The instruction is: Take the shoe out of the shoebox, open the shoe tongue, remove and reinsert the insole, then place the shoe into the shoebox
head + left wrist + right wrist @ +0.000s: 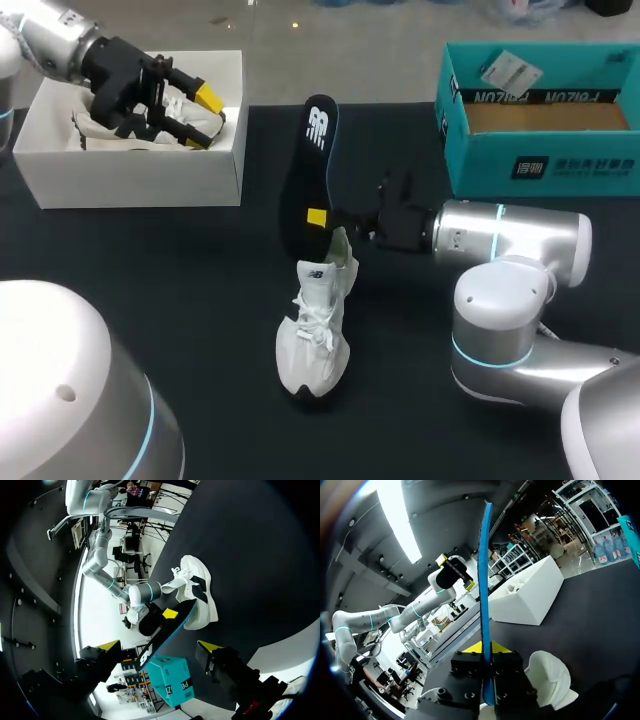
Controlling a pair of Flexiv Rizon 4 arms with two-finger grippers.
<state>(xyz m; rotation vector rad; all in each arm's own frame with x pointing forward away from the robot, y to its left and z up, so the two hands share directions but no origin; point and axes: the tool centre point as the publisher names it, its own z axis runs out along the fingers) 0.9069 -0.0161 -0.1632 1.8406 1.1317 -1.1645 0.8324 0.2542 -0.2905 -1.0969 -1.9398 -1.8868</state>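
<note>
**Insole held upright at the shoe's opening**
The right gripper (322,219) clamps the dark insole (312,165) between both fingers, its lower end at the collar of the white shoe (318,335) on the black table (150,250). The left gripper (207,118) hangs wide open and empty over the white shoebox (140,175).

The work surface is formed by a table (200,270), which is covered throughout in matte black.

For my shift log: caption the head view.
Right gripper holds the dark insole upright by the white sneaker's heel; left gripper open above the white shoebox.
</note>
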